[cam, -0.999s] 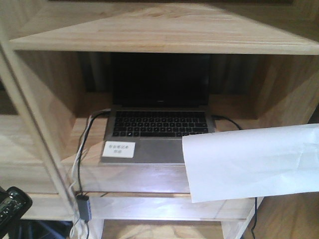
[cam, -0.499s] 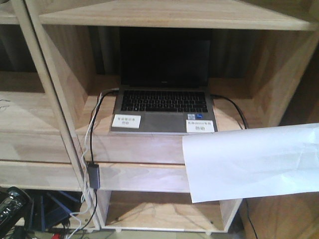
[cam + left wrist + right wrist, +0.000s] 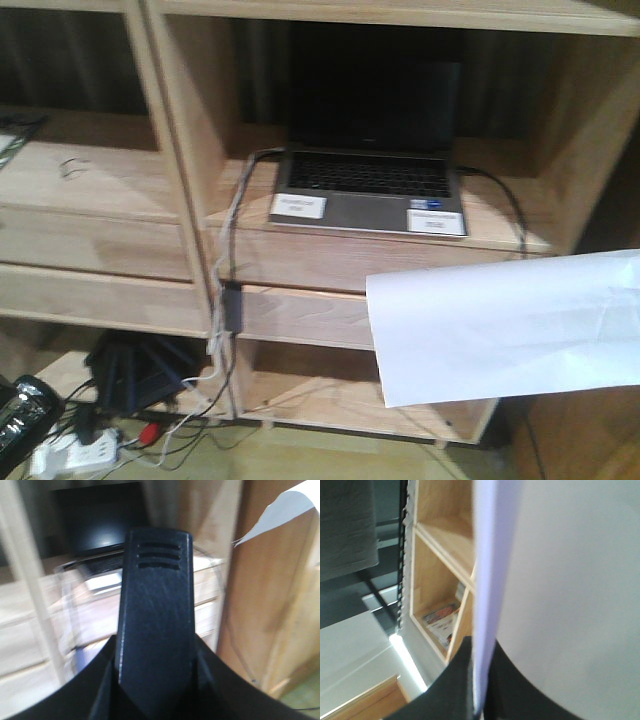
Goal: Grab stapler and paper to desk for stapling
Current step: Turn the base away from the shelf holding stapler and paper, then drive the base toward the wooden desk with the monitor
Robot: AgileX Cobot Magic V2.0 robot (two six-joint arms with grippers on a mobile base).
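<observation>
- My left hand (image 3: 155,685) is closed tight on the black stapler (image 3: 155,605), which sticks up out of its grip.
- My right hand (image 3: 481,700) pinches the paper (image 3: 560,580) at its edge, and the sheet is up in the air, flat and a bit creased.
- In the front view the paper is low on the right, in front of the wooden shelf unit (image 3: 185,150).
- An open laptop (image 3: 370,175) sits on a shelf with 2 white labels (image 3: 298,206) on it.
- Cables (image 3: 225,290) hang down beside it.

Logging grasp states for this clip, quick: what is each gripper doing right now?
Left gripper: closed on the stapler.
Right gripper: closed on the paper, seen edge-on.
</observation>
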